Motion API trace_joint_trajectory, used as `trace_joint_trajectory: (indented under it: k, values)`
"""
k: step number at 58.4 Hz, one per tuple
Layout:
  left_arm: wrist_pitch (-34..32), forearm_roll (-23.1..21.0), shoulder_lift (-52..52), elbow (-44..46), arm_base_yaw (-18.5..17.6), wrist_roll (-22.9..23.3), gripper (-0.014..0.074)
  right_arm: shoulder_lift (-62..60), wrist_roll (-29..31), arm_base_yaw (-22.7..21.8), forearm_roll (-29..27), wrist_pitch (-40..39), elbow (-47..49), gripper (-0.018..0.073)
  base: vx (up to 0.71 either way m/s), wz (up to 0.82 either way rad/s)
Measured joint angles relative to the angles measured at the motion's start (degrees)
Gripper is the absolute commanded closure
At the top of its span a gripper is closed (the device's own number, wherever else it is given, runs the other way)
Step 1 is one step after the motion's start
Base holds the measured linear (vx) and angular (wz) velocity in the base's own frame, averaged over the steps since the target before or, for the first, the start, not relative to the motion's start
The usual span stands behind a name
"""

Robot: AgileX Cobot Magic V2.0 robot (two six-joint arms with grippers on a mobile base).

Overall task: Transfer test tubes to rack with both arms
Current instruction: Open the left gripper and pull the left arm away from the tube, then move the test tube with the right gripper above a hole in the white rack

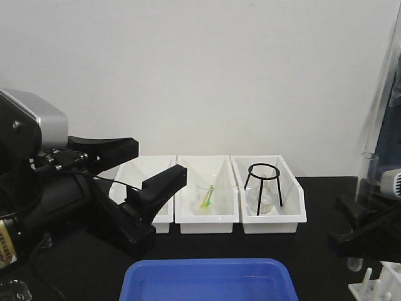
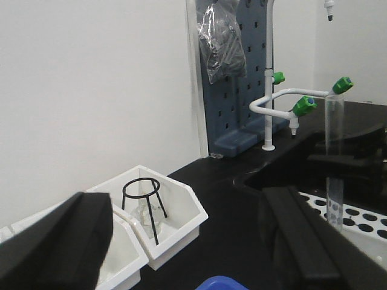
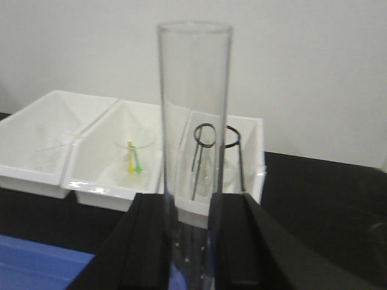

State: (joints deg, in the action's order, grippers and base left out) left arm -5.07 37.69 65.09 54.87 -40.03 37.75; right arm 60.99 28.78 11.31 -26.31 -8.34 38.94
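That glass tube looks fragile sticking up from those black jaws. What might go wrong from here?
1. The right arm's jaws pinch the test tube with much of it standing free above them, so it might tilt or slip in transit.
2. The rack has narrow holes; a slightly off descent might knock glass against a rim and chip it.
3. The left arm's jaws stand open near the white bins; a careless swing might nudge them.

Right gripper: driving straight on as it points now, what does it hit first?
Probably the white bin holding the black tripod stand, straight ahead behind the test tube the right gripper grips. Bare black counter lies between; depth unclear.
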Motion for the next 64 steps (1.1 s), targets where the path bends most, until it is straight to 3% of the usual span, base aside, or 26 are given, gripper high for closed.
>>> trace_joint_trajectory:
  k: [14, 25, 36, 49, 64]
  values:
    - [6.6, 3.0, -0.3, 0.0, 0.0, -0.2, 0.0004, -0.3, 0.8, -11.4, -0.1, -1.0, 0.0, 0.0565, 0.00, 0.00]
    - [13.7, 5.0, -0.3, 0.0, 0.0, -0.2, 0.0004, -0.3, 0.4, -16.6, -2.1, -4.2, 0.0, 0.0565, 0.00, 0.00]
    - [16.4, 6.8, -0.3, 0.0, 0.0, -0.2, 0.0004, -0.3, -0.3, -17.1, -2.8, -14.3, -3.8, 0.0565, 0.00, 0.00]
    - [16.7, 7.1, -0.3, 0.0, 0.0, -0.2, 0.0004, -0.1, -5.7, -17.1, -2.9, -27.5, -13.8, 0.0565, 0.00, 0.00]
    - [17.8, 7.2, -0.3, 0.0, 0.0, -0.2, 0.0004, 7.1, -9.4, -17.1, 1.7, -34.0, -15.6, 0.0565, 0.00, 0.00]
